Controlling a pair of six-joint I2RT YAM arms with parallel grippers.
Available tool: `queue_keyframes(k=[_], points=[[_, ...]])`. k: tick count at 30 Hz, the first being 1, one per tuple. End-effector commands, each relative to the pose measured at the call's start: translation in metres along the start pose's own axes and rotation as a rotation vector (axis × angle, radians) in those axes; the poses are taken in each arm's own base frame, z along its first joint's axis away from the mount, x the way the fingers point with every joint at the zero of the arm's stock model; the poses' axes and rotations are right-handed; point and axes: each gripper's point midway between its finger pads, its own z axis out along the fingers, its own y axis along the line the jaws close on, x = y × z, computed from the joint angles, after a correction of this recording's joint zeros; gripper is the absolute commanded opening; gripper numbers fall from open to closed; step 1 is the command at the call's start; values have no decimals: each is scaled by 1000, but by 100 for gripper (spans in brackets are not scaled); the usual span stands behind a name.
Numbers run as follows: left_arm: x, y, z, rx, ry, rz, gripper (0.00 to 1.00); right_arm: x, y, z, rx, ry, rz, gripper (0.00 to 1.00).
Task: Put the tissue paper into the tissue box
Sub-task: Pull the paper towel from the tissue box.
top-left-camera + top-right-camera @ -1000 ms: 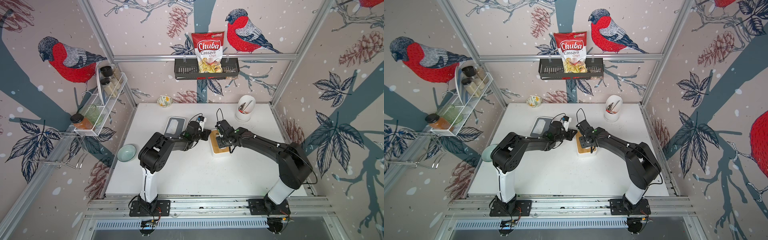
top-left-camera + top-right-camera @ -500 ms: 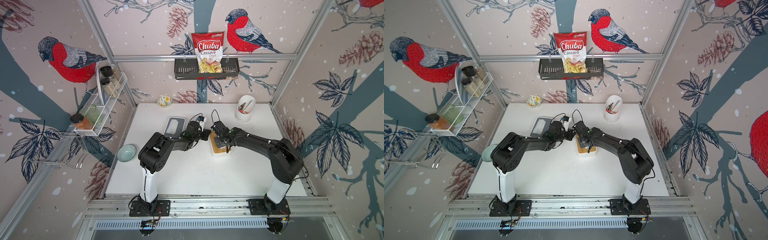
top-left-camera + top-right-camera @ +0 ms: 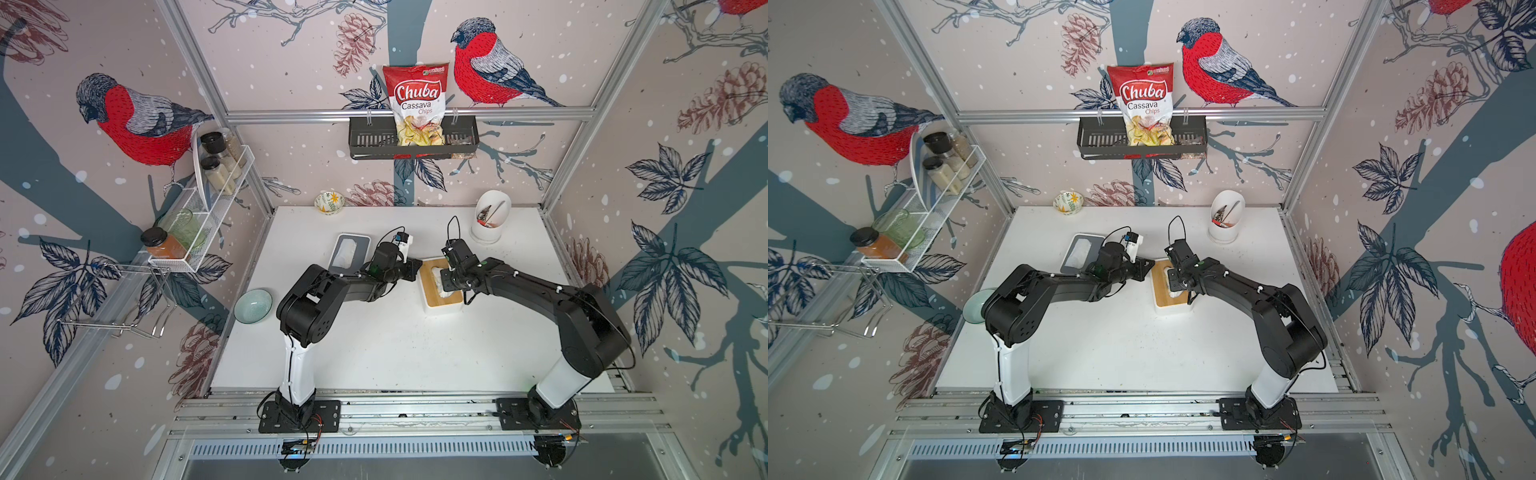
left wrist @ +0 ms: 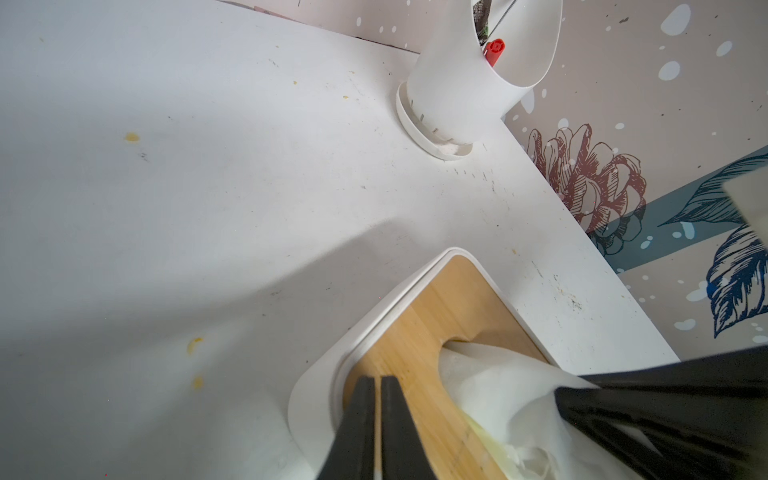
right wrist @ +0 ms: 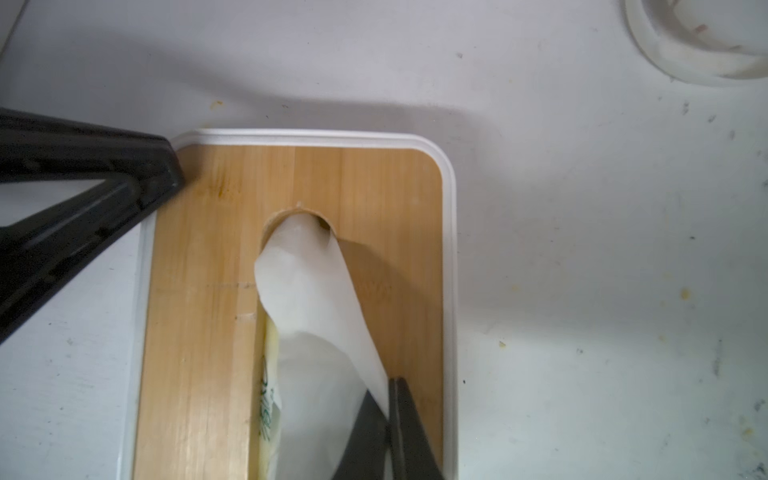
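The tissue box (image 3: 442, 309) (image 3: 1173, 309) is white with a slotted bamboo lid (image 5: 199, 291) (image 4: 419, 332) and stands mid-table. A sheet of white tissue paper (image 5: 307, 282) (image 4: 490, 382) (image 3: 448, 293) sticks up out of the slot. My right gripper (image 5: 388, 399) (image 3: 444, 277) (image 3: 1173, 276) is over the lid, shut on the sheet's free end. My left gripper (image 4: 374, 382) (image 3: 415, 266) (image 3: 1148, 264) is shut with nothing in it. Its tips rest on the lid's corner near the box rim.
A grey tray (image 3: 347, 253) holding a white pack lies behind the left arm. At the back right stands a white utensil holder (image 3: 490, 220) (image 4: 461, 83). A pale green bowl (image 3: 252, 305) sits at the table's left edge and a small flowered bowl (image 3: 329, 202) at the back wall.
The right jaws have closed on the tissue sheet and the right wrist has shifted slightly over the box. The left arm has stayed put on the lid.
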Motion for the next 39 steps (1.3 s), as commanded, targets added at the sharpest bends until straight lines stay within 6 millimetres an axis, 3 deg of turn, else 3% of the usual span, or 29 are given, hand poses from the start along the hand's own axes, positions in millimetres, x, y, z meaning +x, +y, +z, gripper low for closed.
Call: queue_keyframes(k=[1, 7, 14, 18, 24, 39], points=[[5, 3, 1, -11, 21, 5, 12, -7, 10, -3, -85, -26, 36, 16], [6, 4, 1, -14, 22, 4, 12, -11, 8, -16, -105, -40, 37, 47], [5, 4, 3, -12, 21, 3, 12, -19, 3, -55, 20, -92, -40, 57], [6, 4, 3, -12, 23, 0, 12, -14, 14, -60, 128, -93, -148, 58], [6, 4, 1, -15, 22, 0, 12, -2, 19, -40, 256, -50, -246, 58], [7, 5, 3, -14, 25, -2, 12, -2, 23, 0, 206, 3, -255, 38]])
